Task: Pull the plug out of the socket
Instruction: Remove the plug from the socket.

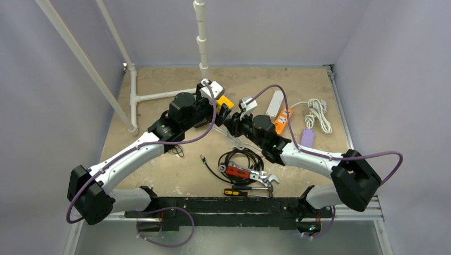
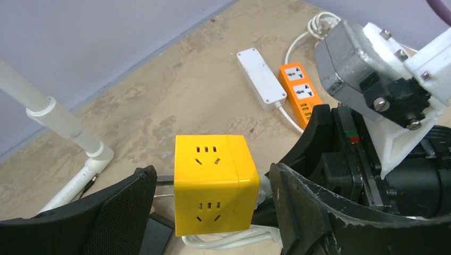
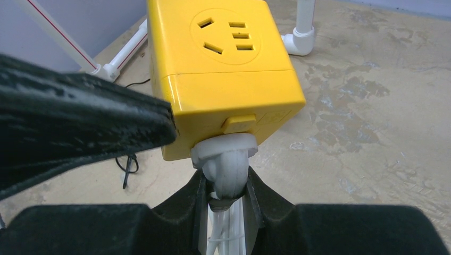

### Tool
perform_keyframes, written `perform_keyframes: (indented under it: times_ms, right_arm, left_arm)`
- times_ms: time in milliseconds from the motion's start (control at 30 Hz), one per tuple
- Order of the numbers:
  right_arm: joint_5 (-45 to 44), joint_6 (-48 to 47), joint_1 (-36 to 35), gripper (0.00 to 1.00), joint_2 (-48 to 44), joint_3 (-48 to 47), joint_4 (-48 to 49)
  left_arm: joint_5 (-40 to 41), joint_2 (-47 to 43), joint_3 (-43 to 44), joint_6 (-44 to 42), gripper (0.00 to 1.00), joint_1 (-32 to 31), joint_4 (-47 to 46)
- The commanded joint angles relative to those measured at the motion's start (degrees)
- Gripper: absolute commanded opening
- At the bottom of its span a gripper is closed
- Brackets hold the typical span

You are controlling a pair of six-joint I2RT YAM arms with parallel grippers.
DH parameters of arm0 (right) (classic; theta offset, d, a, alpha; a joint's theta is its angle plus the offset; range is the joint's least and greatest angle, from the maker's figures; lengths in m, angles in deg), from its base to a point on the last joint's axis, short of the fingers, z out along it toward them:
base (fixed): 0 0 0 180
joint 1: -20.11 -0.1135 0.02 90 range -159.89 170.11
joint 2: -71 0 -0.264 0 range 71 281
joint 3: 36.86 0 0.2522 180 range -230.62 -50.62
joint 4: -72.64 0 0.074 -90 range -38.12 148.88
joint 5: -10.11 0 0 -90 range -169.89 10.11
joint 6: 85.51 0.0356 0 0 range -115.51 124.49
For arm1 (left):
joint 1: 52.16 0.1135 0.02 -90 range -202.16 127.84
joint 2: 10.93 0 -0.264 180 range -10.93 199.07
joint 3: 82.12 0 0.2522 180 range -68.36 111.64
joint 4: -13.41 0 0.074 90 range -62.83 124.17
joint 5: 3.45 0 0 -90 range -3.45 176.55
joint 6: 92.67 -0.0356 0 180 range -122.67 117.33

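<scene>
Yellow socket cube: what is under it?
Loops of white cable lie under the yellow socket cube, with a dark flat object beside them. The cube covers the table beneath, but it does not rest there.

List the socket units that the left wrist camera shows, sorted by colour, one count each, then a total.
Yellow: 1, the cube socket
White: 1, the white strip
Orange: 1, the orange strip
Total: 3
</scene>
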Motion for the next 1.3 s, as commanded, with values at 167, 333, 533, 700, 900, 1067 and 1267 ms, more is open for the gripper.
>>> perform_keyframes:
  times_ms: [167,333,533,700,900,1067,1267]
  right_arm:
    - [-0.2,-1.2,-0.2,0.00,-3.2,-3.0,5.6]
    - [1.4,-2.1,-0.5,0.00,-3.6,-2.8,6.1]
    - [1.4,-3.6,-1.4,0.00,-3.8,-2.9,6.2]
    - [1.2,-4.6,-2.5,0.00,-3.5,-3.1,6.3]
    - [0.6,-5.0,-3.3,0.00,-3.1,-3.5,6.0]
    - [0.7,-5.2,-3.6,0.00,-2.9,-3.7,6.1]
    - [0.9,-5.3,-3.8,0.00,-2.7,-3.8,6.0]
  left_arm:
    - [-1.9,2.0,1.2,-1.9,0.67,-0.3,4.1]
    - [-0.2,3.0,1.5,-1.6,0.68,-0.2,4.9]
    - [-0.5,3.2,1.2,-0.1,0.67,-0.2,3.9]
    - [-1.5,3.6,1.0,1.4,0.59,0.0,3.6]
    - [-2.9,3.7,0.2,4.6,0.56,0.7,0.6]
    - [-4.3,4.2,-0.6,7.3,0.60,1.4,-1.4]
    - [-5.3,3.6,-1.4,8.1,0.68,1.7,-3.0]
